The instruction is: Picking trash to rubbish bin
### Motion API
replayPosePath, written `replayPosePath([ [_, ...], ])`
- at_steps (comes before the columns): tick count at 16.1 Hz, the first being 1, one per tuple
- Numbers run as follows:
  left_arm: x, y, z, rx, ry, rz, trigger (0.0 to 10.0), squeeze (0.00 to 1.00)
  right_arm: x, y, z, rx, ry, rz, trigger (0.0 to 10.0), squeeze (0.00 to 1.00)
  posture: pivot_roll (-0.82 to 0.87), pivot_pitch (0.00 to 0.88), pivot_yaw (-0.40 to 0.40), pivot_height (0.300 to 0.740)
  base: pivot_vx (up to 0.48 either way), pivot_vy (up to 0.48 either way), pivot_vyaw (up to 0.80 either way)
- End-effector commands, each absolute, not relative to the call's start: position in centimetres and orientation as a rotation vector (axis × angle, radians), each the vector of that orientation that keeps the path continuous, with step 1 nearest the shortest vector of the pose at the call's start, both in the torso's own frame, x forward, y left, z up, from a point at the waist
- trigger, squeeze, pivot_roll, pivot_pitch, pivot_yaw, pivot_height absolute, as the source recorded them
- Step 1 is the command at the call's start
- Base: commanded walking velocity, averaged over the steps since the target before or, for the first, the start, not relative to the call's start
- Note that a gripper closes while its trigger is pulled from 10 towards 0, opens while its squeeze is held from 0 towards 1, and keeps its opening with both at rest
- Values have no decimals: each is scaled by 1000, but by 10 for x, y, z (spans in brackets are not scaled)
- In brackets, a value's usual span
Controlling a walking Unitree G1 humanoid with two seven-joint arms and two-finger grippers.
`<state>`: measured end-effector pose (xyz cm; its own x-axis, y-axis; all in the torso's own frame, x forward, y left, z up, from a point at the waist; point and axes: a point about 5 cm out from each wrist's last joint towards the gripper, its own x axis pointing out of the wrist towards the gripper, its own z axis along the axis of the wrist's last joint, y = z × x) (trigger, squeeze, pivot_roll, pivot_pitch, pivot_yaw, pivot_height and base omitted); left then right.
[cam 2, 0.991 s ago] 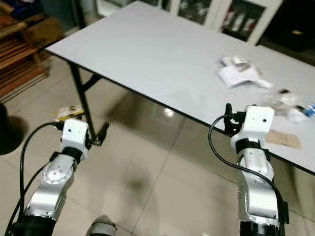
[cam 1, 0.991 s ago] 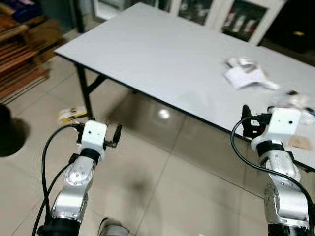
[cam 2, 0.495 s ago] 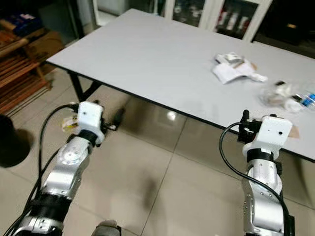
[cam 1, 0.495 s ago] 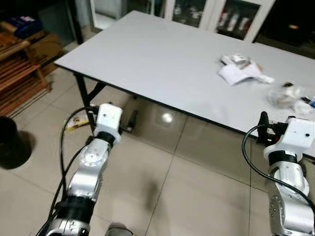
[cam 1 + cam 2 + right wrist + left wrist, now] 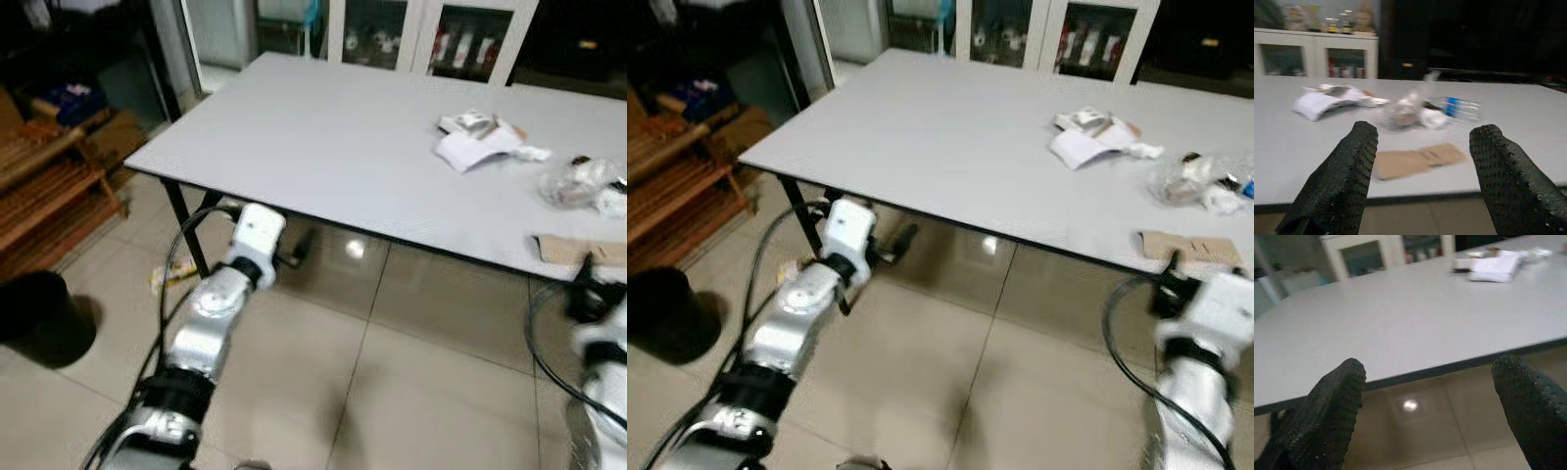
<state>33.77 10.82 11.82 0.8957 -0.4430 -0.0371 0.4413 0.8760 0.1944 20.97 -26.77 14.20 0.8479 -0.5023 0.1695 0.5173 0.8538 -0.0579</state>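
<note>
A grey desk [image 5: 323, 147] stands on a tiled floor [image 5: 392, 372] before glass cabinets. Its trash lies toward the right side: white crumpled paper [image 5: 475, 147], a clear plastic wad [image 5: 578, 181], a brown cardboard piece [image 5: 1418, 159] at the near edge. The right end effector [image 5: 1420, 176] faces the cardboard, fingers spread. The left end effector [image 5: 1430, 401], also spread, sits in front of, and higher than, the desk's near edge.

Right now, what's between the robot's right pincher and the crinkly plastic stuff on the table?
A flat brown cardboard piece lies between the right gripper and the crumpled plastic, in the right wrist view.

Right gripper [image 5: 1172, 266] blurred; plastic bottle [image 5: 1246, 186] cut by frame edge (label unreadable).
</note>
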Motion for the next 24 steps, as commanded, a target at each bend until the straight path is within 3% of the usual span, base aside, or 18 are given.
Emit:
replayPosePath([
  [1,340,104,120,201,-10,-494,10000,0,203,-269,152,-102,-201,-571,10000,0,128,18,68,740,0,0,0],
  [5,344,100,120,205,-25,-548,10000,0,208,-253,154,-107,-205,-528,10000,0,119,13,34,740,0,0,0],
  [11,340,89,118,192,-38,-590,10000,0,206,-255,152,-84,-196,-516,10000,0,105,1,52,740,0,0,0],
  [13,343,88,119,168,-24,-577,10000,0,208,-254,153,-95,-198,-521,10000,0,91,0,63,740,0,0,-800],
  [17,342,83,117,154,-30,-571,10000,0,212,-258,158,-96,-202,-519,10000,0,96,2,39,740,0,0,-200],
  [24,344,100,114,194,-42,-408,10000,0,213,-248,159,-109,-191,-467,10000,0,75,17,15,740,0,0,0],
])
